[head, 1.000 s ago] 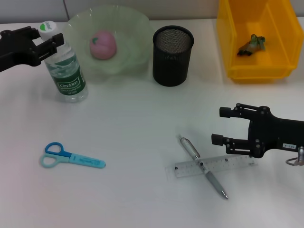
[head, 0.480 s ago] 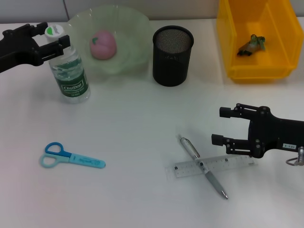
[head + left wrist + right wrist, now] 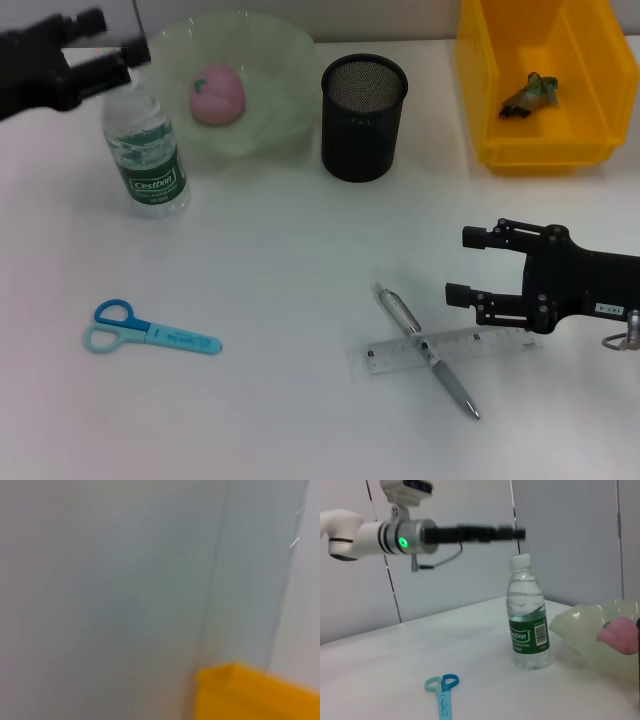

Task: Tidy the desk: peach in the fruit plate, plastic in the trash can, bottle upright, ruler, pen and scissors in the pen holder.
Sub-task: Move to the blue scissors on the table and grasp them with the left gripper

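The bottle [image 3: 146, 150] stands upright left of the fruit plate [image 3: 270, 50], which holds the pink peach [image 3: 217, 95]. My left gripper [image 3: 113, 40] hovers open just above the bottle's cap, free of it; the right wrist view shows that gripper [image 3: 512, 532] over the bottle [image 3: 527, 630]. Blue scissors [image 3: 150, 332] lie at the front left. The pen [image 3: 428, 350] lies crossed over the clear ruler [image 3: 445, 348] at the front right. My right gripper [image 3: 460, 266] is open just right of them, holding nothing. The black mesh pen holder [image 3: 364, 115] stands mid-back. The plastic [image 3: 530, 93] lies in the yellow trash can [image 3: 545, 150].
The left wrist view shows only a grey wall and a corner of the yellow trash can [image 3: 250, 690]. The right wrist view also takes in the scissors [image 3: 442, 692], the plate [image 3: 580, 630] and the peach [image 3: 620, 635].
The bottle was tipped upright and released. My left gripper then rose off its cap and drew back. The right arm stayed still.
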Controlling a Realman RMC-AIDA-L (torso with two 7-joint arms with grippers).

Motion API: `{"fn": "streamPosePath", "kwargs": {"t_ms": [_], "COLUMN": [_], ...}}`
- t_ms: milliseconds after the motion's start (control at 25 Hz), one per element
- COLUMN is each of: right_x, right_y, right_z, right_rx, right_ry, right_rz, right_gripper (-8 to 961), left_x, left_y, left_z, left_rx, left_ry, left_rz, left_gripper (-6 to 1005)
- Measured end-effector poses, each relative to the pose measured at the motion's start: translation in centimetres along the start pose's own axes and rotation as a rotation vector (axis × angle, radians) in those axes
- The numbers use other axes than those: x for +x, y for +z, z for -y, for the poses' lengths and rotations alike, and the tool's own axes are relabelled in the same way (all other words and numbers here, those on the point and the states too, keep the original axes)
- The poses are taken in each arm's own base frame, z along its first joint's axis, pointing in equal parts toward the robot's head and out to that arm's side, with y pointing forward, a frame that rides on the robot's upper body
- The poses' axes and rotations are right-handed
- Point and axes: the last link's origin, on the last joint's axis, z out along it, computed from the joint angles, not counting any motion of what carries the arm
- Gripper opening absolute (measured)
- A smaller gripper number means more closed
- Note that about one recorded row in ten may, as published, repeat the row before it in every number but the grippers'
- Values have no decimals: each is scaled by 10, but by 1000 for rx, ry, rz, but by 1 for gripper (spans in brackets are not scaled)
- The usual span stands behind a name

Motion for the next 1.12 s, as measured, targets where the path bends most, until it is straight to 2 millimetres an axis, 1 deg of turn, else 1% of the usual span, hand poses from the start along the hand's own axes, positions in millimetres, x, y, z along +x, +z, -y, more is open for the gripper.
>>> {"fn": "streamPosePath", "kwargs": {"t_ms": [40,80,200,280,360,400,440,480,560,600,640,680,840,1040,1120], "right_x": [0,0,0,0,0,0,0,0,0,0,-1,-1,-1,-1,-1], "right_y": [0,0,0,0,0,0,0,0,0,0,1,1,1,2,2], "right_z": [0,0,0,0,0,0,0,0,-1,-1,-1,-1,0,0,0], "right_rx": [0,0,0,-2,-3,-3,-4,-4,-7,-7,-9,-9,-11,-10,-8], "right_ry": [1,1,2,2,2,1,1,1,0,0,-1,-1,-4,-5,-5], "right_rz": [0,0,0,1,1,1,0,0,-1,-1,-2,-2,-2,-2,-3], "right_gripper": [768,768,768,768,768,768,768,768,768,768,768,768,767,767,767], "left_x": [13,13,26,28,27,24,16,16,7,7,-6,-6,-29,-37,-38], "left_y": [-8,-8,-18,-21,-21,-20,-18,-18,-16,-16,-14,-14,-12,-9,-9], "left_z": [-7,-7,-16,-25,-29,-33,-39,-39,-44,-44,-49,-49,-55,-58,-59], "left_rx": [-67,-67,-158,-241,-279,-308,-346,-346,-374,-374,-392,-392,-399,-412,-415], "left_ry": [-15,-15,-33,-30,-28,-28,-32,-32,-35,-35,-39,-39,-43,-34,-30], "left_rz": [-67,-67,-127,-114,-91,-65,-9,-9,47,47,127,127,248,295,296], "left_gripper": [791,791,791,791,792,792,792,792,792,792,792,792,789,786,786]}}
